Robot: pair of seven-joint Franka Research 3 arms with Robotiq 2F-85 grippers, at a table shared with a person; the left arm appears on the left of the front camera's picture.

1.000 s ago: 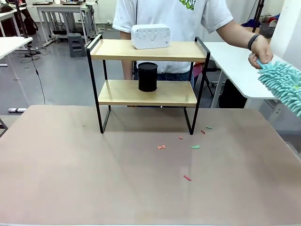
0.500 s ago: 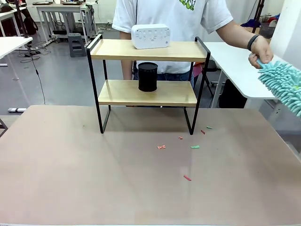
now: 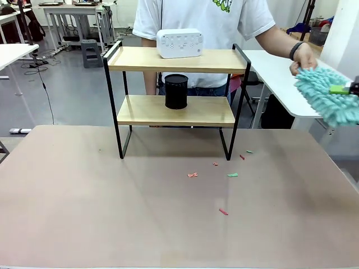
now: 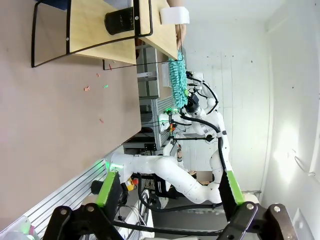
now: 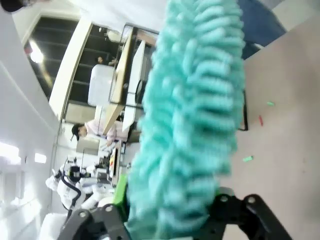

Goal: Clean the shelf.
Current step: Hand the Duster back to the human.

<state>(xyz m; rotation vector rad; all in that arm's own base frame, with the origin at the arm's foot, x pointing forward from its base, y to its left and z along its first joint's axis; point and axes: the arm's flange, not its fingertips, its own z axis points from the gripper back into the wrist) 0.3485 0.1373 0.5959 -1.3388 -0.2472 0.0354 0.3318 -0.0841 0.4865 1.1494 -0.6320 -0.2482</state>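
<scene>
Shelf: white box blocks top board, black cup lower; sides free

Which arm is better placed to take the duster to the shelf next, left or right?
Right, probably. The teal duster sits at the right claw, between its open fingers, with the person's hand on its far end. The left claw hangs open, apart from the shelf.

A robotics lab. White work tables on metal legs stand across a grey floor with trailing cables. An aluminium rail frame edges the bench.
</scene>
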